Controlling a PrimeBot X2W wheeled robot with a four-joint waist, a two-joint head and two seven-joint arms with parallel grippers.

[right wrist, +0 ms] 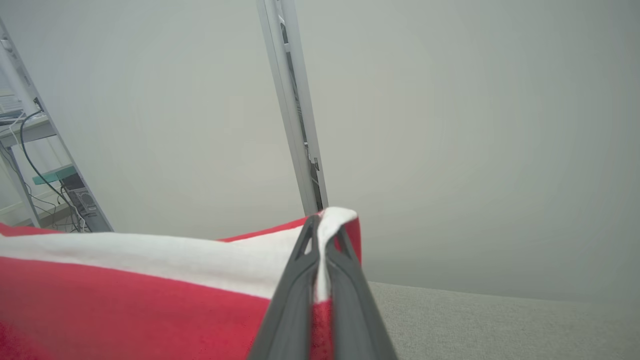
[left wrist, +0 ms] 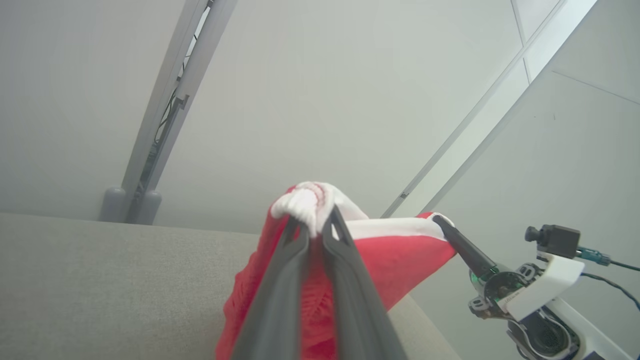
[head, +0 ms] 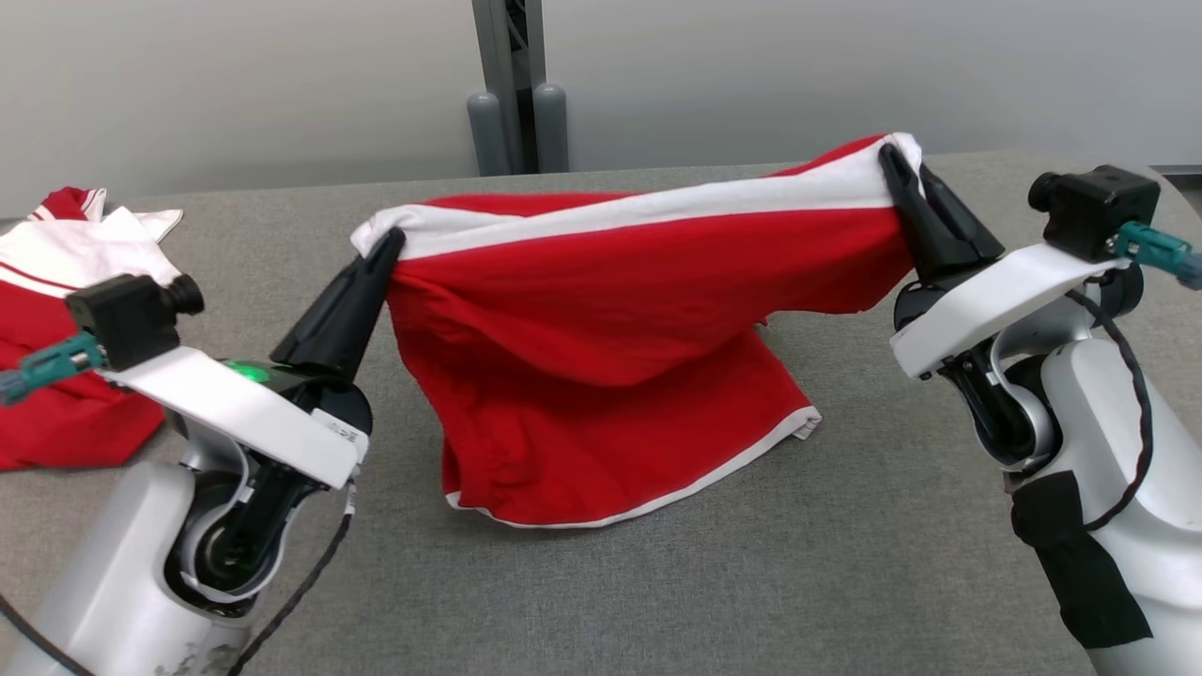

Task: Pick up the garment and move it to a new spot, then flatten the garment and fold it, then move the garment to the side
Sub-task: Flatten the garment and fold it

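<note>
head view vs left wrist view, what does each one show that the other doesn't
Head view: a second garment at the table's left, and the red garment's hem resting on the table. Left wrist view: the left tool pinching the bunched white band, close up. Both: the red garment stretched to the right tool, and the grey post.

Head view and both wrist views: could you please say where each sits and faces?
Head view: on the head, facing down at the table; left fingers and right fingers show.
Left wrist view: on that wrist, along the left fingers toward the wall.
Right wrist view: likewise, along the right fingers toward the wall.
Shared: the pinched garment.
</note>
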